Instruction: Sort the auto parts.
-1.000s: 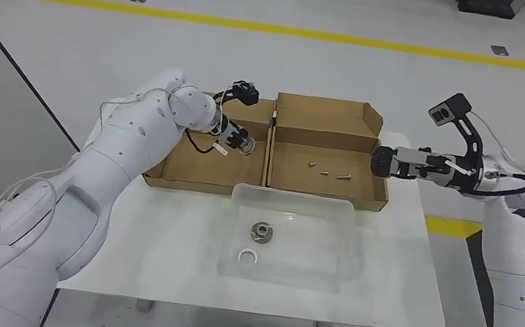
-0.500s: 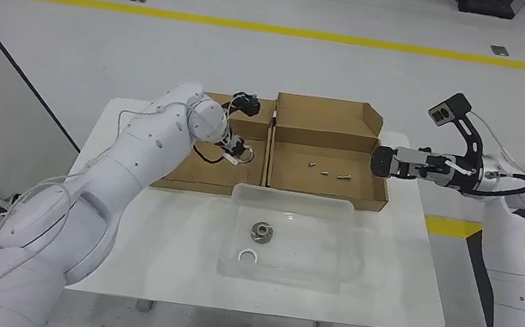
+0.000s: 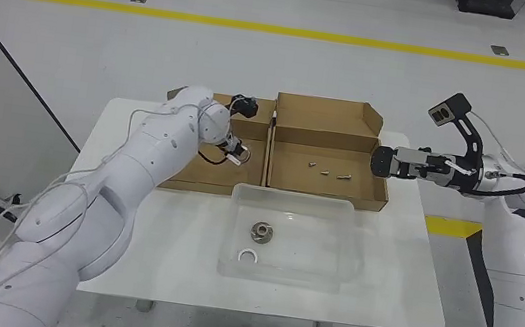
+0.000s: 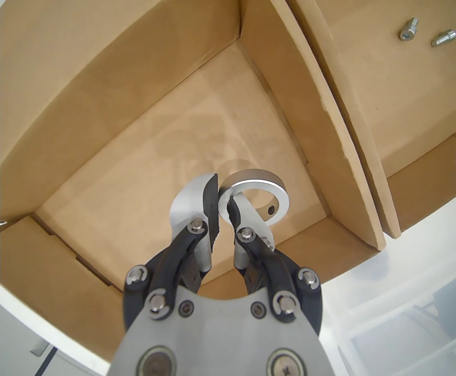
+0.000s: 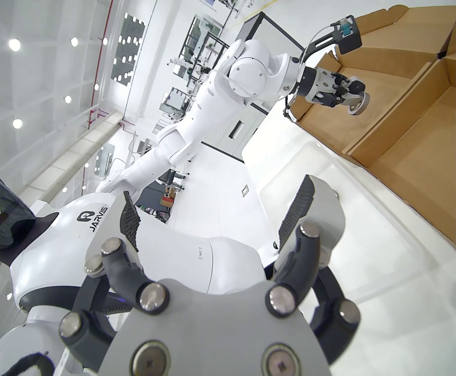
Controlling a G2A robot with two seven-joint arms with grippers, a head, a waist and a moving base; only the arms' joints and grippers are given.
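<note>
My left gripper [image 4: 223,210] [image 3: 239,157] is shut on the rim of a silver metal ring [image 4: 254,199], holding it above the floor of the left cardboard box [image 3: 203,168], near that box's front right corner. From the right wrist view the ring [image 5: 359,104] hangs from the same gripper over that box. My right gripper [image 5: 218,210] [image 3: 376,161] stands open with nothing in it at the right wall of the right cardboard box [image 3: 340,185]. Three small bolts [image 3: 330,171] [image 4: 424,35] lie in that right box.
A clear plastic bin [image 3: 288,236] sits in front of the boxes, holding a dark round gear-like part [image 3: 260,230] and a white ring piece [image 3: 248,255]. The white table [image 3: 397,283] is bare to the right and left of the bin.
The left arm has swung its elbow and wrist inward over the left box, lowering the ring toward the box's floor. The right arm has not moved.
</note>
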